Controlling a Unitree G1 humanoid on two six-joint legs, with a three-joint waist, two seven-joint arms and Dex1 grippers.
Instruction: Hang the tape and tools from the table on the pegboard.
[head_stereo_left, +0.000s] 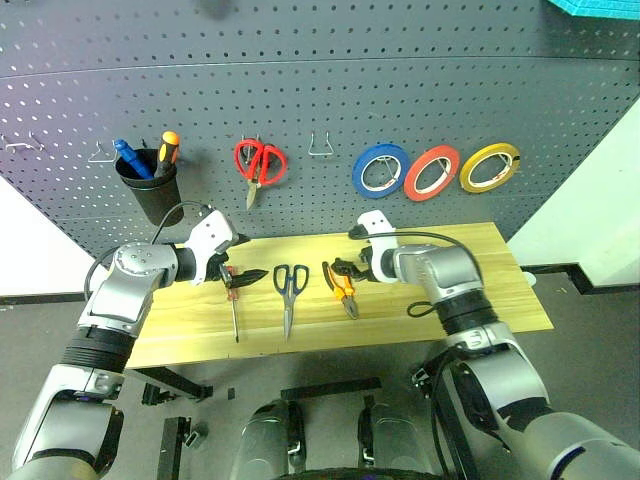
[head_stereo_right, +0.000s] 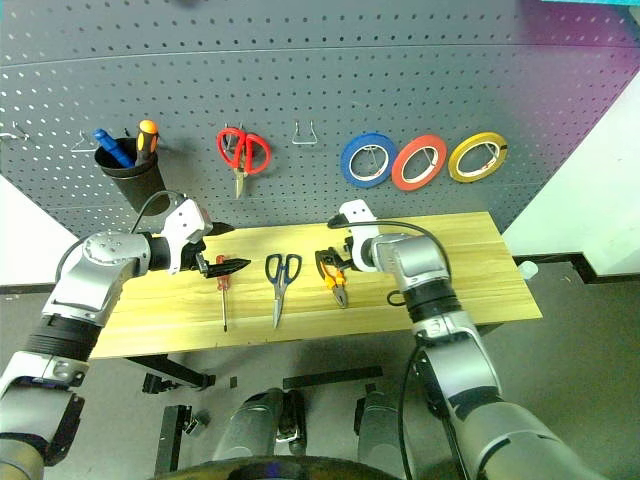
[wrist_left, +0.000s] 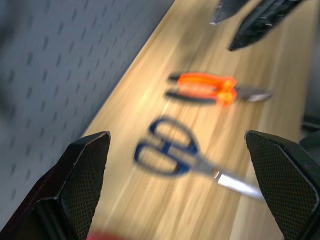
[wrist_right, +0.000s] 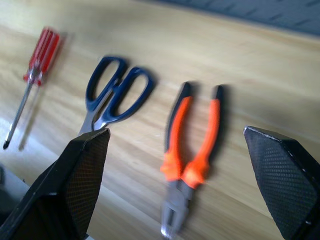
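Observation:
The red tape (head_stereo_left: 432, 172) hangs on the dark grey pegboard (head_stereo_left: 320, 80) between a blue and a yellow roll. Three tools lie side by side on the table (head_stereo_left: 470, 270): a red-handled screwdriver (head_stereo_left: 232, 300), blue-handled scissors (head_stereo_left: 290, 290) and orange-and-black pliers (head_stereo_left: 342, 287). My left gripper (head_stereo_left: 243, 272) hovers open just above the screwdriver's handle, pointing toward the scissors (wrist_left: 175, 152). My right gripper (head_stereo_left: 346, 266) is open over the pliers (wrist_right: 192, 150), its fingers (wrist_right: 75, 185) spread to either side of them and holding nothing.
On the pegboard hang a black cup (head_stereo_left: 150, 190) holding a blue and an orange-and-black screwdriver, red-handled scissors (head_stereo_left: 258, 165), a blue roll (head_stereo_left: 380, 170) and a yellow roll (head_stereo_left: 490, 166). A bare hook (head_stereo_left: 321, 146) sits between the red scissors and the blue roll.

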